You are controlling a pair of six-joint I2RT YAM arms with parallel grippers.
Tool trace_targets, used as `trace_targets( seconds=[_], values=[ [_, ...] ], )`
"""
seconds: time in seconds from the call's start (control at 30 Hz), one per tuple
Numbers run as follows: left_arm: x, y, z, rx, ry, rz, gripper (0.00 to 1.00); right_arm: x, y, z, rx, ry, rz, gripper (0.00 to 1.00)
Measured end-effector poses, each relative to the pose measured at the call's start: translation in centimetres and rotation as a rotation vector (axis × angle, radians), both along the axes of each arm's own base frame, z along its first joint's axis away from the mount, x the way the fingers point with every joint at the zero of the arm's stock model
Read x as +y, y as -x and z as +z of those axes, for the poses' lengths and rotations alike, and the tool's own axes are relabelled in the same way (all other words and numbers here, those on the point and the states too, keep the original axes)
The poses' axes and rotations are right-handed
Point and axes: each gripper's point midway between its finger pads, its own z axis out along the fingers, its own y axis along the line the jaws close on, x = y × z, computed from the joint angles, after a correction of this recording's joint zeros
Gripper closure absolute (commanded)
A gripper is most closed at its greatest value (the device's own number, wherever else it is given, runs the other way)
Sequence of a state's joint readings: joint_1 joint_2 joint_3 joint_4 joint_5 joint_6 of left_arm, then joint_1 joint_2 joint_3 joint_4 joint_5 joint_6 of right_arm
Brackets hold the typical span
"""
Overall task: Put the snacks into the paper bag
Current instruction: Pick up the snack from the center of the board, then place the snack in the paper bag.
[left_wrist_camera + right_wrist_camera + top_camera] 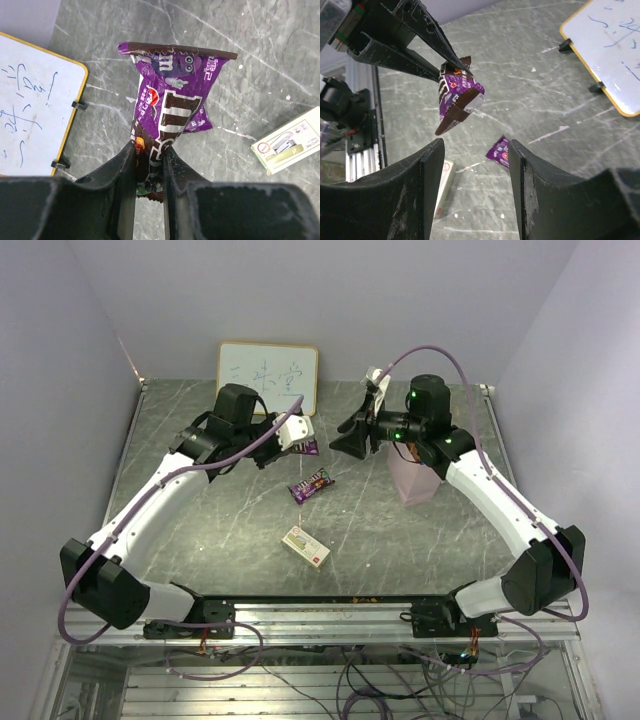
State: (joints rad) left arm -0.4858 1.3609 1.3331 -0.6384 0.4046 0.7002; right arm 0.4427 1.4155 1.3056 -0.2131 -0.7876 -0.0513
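Observation:
My left gripper [300, 436] is shut on a purple M&M's packet [170, 100] and holds it above the table; the packet also shows in the top view [311, 448]. My right gripper [350, 442] is open and empty, facing the left gripper from close by. In the right wrist view the held packet [457, 95] hangs just beyond my open right gripper [475, 150]. A second purple packet [311, 484] lies on the table and also shows in the right wrist view [497, 152]. The pale pink paper bag [412, 480] stands under the right arm, partly hidden by it.
A small cream box [306, 546] lies near the table's front middle, and also shows in the left wrist view [287, 147]. A white writing board [268, 375] leans at the back wall. Walls close in on both sides.

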Motion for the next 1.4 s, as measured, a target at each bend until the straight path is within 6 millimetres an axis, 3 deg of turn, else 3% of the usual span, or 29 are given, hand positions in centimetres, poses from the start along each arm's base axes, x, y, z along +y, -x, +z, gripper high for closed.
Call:
trace_targets(
  seconds=[0.33, 0.57, 1.1, 1.3, 1.4],
  values=[
    [-1.5, 0.9, 1.3, -0.002, 0.028, 0.031, 0.78, 2.2, 1.6, 1.3, 0.048, -0.115, 0.087, 0.45],
    [-1.9, 1.0, 1.8, -0.003, 0.038, 0.044, 0.78, 2.8, 1.5, 0.0, 0.107, -0.125, 0.087, 0.49],
    [-2.2, 1.2, 2.0, 0.007, 0.056, 0.055, 0.77, 3.4, 1.1, -0.2, 0.160, -0.161, 0.080, 0.76],
    [-2.4, 1.1, 2.2, 0.009, 0.070, 0.064, 0.66, 3.4, 0.8, -0.2, 0.156, -0.162, 0.065, 0.99],
    [-2.4, 1.1, 2.3, 0.008, 0.076, 0.066, 0.58, 3.4, 0.6, -0.2, 0.149, -0.160, 0.055, 1.00]
  ],
)
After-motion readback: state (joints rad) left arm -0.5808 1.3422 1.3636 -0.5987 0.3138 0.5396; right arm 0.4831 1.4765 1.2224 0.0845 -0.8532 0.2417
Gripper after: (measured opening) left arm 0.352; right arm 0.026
